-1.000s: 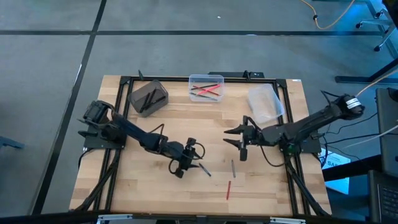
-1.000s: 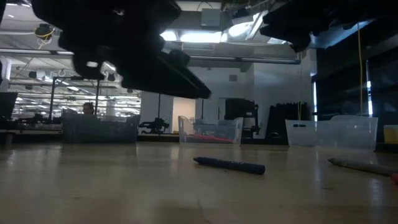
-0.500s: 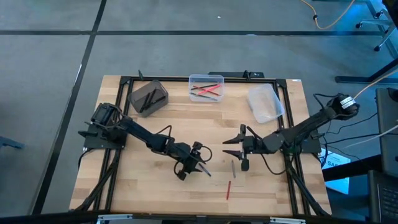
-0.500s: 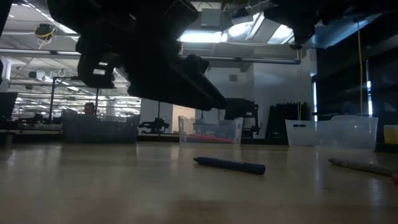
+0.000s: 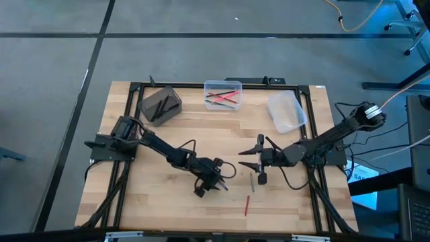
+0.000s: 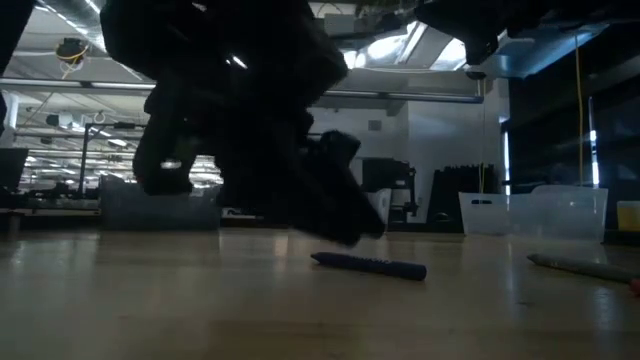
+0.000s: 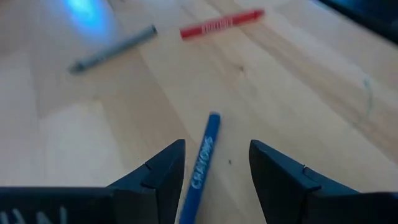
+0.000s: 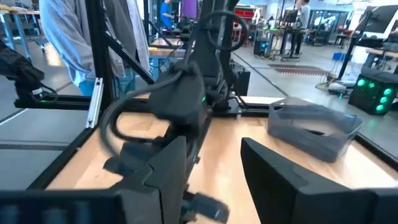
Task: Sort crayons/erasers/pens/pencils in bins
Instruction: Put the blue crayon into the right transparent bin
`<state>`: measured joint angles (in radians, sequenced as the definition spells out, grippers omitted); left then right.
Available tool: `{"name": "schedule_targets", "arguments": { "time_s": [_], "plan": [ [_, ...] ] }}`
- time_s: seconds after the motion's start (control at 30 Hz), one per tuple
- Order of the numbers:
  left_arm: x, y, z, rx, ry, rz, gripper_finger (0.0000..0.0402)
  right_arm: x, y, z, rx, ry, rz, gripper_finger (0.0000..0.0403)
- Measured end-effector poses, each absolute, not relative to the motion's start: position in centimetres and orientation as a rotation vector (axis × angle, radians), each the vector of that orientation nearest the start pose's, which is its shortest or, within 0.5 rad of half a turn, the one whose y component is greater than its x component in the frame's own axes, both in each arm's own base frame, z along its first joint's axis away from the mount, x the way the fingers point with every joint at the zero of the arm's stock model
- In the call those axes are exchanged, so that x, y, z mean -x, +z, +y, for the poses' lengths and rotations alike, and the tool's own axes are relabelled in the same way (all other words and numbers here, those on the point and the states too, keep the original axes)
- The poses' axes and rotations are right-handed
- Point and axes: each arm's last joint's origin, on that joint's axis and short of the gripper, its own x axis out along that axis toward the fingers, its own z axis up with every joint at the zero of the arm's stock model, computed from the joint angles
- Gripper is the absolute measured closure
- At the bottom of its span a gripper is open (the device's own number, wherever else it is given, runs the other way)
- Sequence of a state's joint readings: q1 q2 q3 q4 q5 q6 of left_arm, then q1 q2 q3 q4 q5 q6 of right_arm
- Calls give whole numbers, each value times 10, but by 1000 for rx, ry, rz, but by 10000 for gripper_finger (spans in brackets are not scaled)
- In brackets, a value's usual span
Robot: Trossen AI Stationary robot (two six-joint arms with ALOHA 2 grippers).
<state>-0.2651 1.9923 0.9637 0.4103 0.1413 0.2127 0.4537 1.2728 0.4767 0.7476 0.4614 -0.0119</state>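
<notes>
The left tool (image 7: 214, 171) hangs open over the blue crayon (image 7: 202, 162), holding nothing; next, lower and close (right tool (image 5: 250, 161) open, empty, waits nearby).

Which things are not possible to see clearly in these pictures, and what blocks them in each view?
- Clear bin: low view, hidden behind the left arm.
- Dark bin contents: high view, too dark and small to tell apart.
- Whitish bin contents: high view, too faint to tell.
- Blue crayon near end: left wrist view, cut off between the open left hand fingers.
- Grey stick type: high view, too small.
- Right hand: its view shows no stick.
</notes>
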Motion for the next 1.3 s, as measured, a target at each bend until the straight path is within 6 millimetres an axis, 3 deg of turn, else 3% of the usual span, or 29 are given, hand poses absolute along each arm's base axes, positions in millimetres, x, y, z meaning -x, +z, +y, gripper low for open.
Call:
{"name": "schedule_targets", "arguments": {
  "time_s": [1.3],
  "plan": [
    [-365, 110, -116, -260, -418, 659, 230, -232, 220, 98, 68, 50, 25, 244]
  ]
}}
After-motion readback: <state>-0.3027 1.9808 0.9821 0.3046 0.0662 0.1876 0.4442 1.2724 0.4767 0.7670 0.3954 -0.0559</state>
